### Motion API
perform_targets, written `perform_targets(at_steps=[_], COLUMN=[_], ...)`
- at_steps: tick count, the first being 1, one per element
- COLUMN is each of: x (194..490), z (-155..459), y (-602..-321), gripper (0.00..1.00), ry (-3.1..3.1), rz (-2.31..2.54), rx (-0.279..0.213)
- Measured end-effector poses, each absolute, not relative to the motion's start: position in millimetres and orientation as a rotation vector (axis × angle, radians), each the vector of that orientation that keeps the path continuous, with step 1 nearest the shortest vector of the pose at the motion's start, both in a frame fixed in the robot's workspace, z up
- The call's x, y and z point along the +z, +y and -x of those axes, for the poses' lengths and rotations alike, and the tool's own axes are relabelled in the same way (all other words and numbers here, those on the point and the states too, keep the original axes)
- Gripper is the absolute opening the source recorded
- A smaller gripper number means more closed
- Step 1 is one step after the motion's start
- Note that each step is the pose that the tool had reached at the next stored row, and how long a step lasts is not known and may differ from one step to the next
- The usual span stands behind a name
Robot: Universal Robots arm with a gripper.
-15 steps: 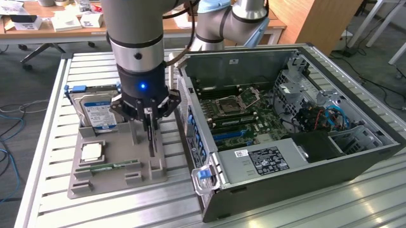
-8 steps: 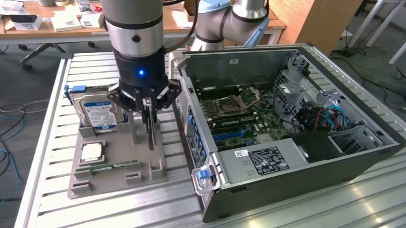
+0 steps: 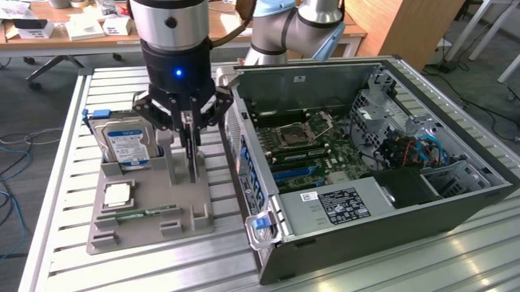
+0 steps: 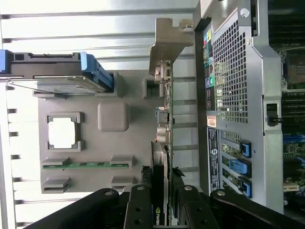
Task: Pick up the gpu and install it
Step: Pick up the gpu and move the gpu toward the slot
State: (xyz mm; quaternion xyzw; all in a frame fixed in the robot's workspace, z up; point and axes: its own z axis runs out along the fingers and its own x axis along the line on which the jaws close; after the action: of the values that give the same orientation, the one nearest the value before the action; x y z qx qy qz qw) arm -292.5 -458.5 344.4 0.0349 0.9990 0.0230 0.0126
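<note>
**Desk**: slatted metal top; carries everything below.

**Computer case**: open tower lying on its side on the exterior view's right half of the desk, motherboard exposed.

**Tray**: grey holder beside the case, toward the desk's edge on the exterior view's left.

**Hard drive**: blue label, propped at the tray's far corner.

**Gpu**: dark card standing on edge along the tray's side nearest the case, silver bracket at its far end.

**End effector**: directly above the card, fingers clamped on its upper edge, one on each face.

**Processor** and **memory stick**: lying in their tray recesses.

**Handling note (judgement):** the step in hand is drawing the card out of its holder. It calls for a square grip and a straight vertical pull, with the card kept upright so that it neither twists in the fingers nor catches the holder's posts or the case rim.

**Not determinable:** whether the card's lower edge is seated or already raised; the pad contact, hidden behind the linkage; the card's edge connector.
</note>
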Motion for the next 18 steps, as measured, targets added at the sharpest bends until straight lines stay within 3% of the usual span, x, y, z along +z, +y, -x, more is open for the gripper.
perform_targets(at_steps=[18], x=[391.8], z=[292.5], y=[-458.5], gripper=[0.27], ry=[3.114], rz=[-0.104], rx=[0.072])
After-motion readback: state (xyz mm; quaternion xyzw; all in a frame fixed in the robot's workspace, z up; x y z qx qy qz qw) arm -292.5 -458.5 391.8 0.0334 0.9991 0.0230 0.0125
